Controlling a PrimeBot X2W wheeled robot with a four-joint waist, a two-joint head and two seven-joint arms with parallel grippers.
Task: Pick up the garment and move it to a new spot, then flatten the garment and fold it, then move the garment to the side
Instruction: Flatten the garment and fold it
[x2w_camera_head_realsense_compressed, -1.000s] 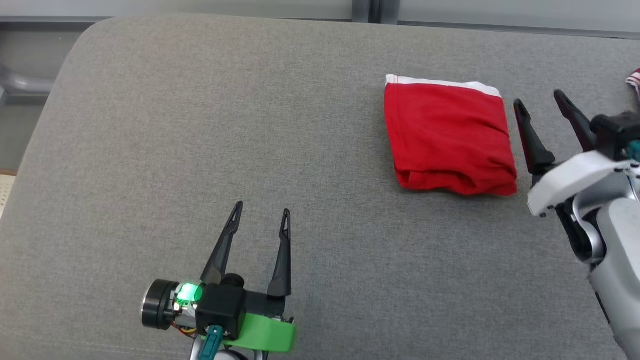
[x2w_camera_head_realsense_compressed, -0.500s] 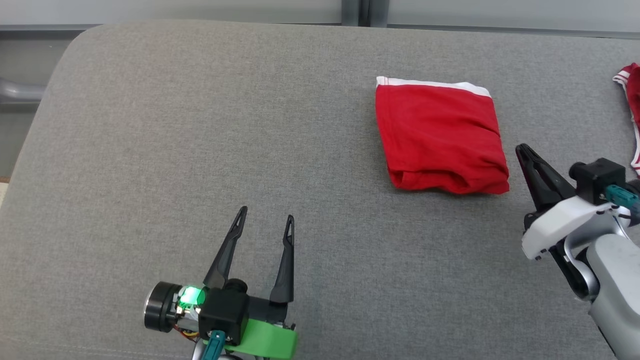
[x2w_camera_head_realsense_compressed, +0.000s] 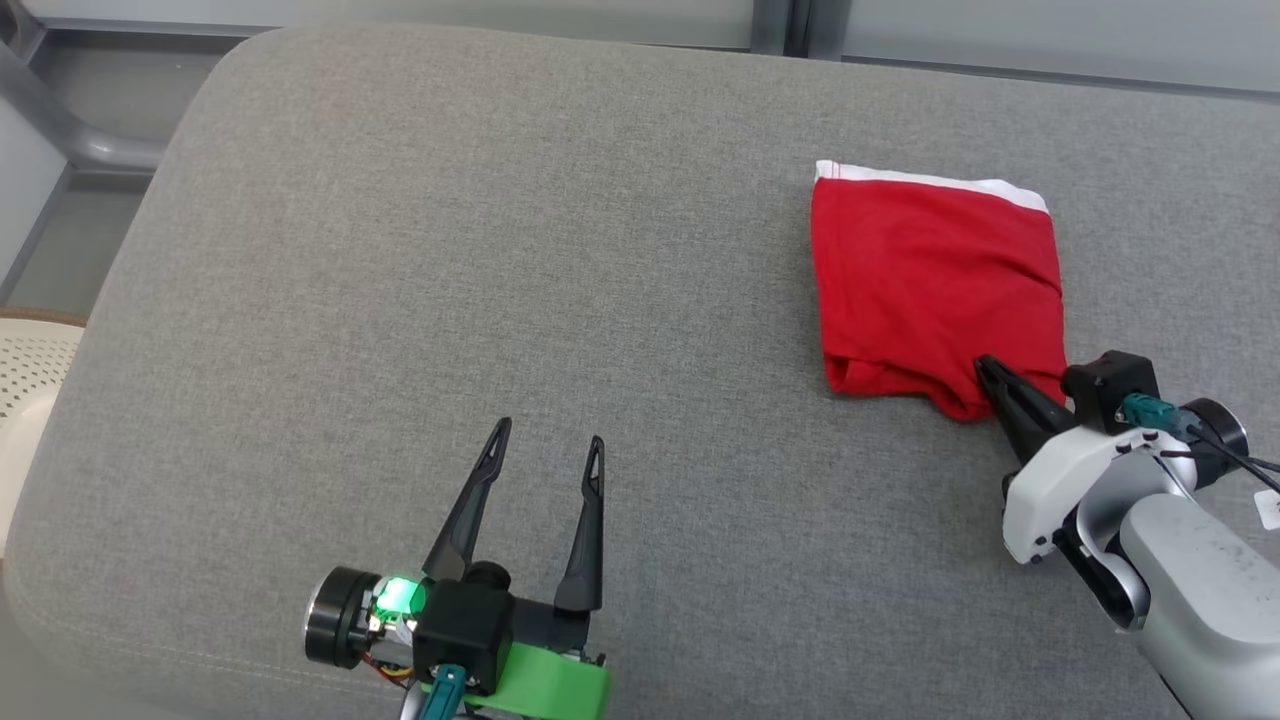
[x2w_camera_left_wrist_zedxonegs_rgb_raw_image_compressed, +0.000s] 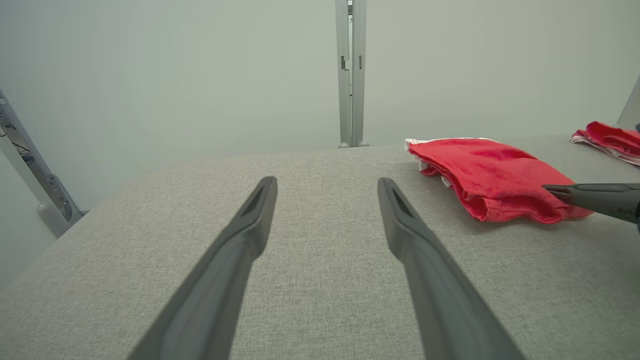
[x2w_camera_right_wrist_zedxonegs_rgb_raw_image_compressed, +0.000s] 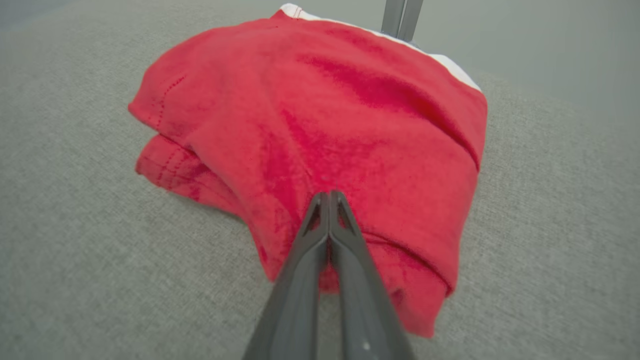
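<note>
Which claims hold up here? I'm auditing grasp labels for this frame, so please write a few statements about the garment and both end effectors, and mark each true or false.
1. The right end effector is shut, its tips over the near edge of the red garment. True.
2. The left end effector is gripping the garment. False: the left end effector is open and well apart from it, above the bare grey padded surface.
3. A white band runs along the garment's far edge. True.
4. The garment lies spread out in a single layer. False: it is folded, and stacked layers show at its near edge.
</note>
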